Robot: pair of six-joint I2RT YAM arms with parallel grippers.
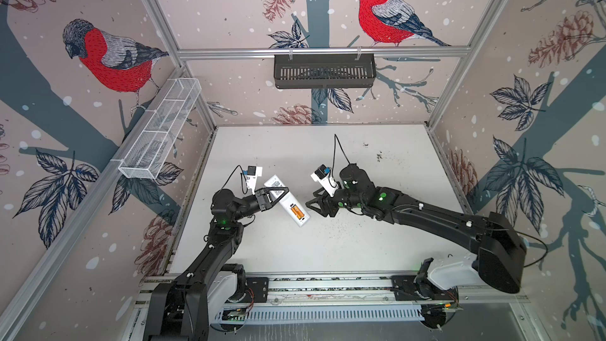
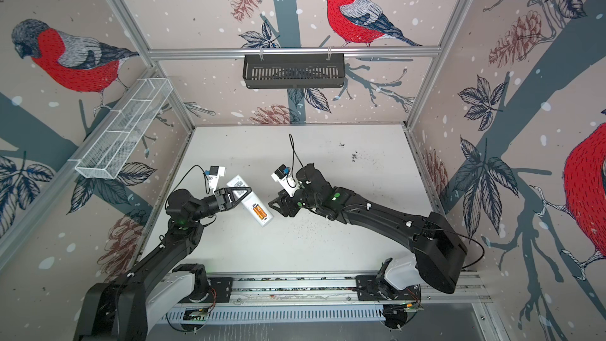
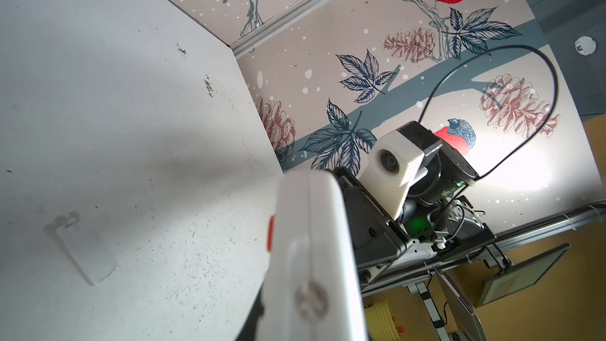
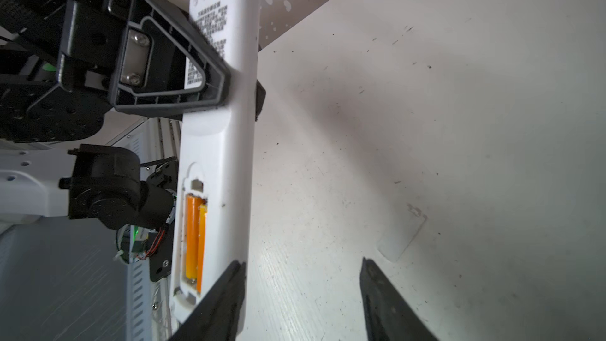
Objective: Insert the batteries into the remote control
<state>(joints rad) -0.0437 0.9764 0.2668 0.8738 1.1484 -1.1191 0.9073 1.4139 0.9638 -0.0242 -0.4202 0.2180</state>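
Observation:
The white remote control [image 1: 286,199] [image 2: 249,201] is held off the table, back side up, with my left gripper [image 1: 277,191] [image 2: 241,191] shut across its printed middle. In the open recess near its free end two orange batteries [image 1: 296,212] [image 2: 259,212] [image 4: 195,241] lie side by side. My right gripper [image 1: 314,205] [image 4: 301,262] stands open just right of that end, with only bare table between its fingers; one finger [image 4: 226,293] overlaps the remote control's [image 4: 219,126] edge. In the left wrist view the remote control [image 3: 314,241] fills the foreground and hides the jaws.
A small white battery cover [image 3: 82,250] [image 4: 401,234] lies flat on the white table [image 1: 377,241]. A black basket [image 1: 324,70] hangs on the back wall and a white mesh basket [image 1: 160,129] on the left wall. The arm rail [image 1: 328,285] runs along the front edge.

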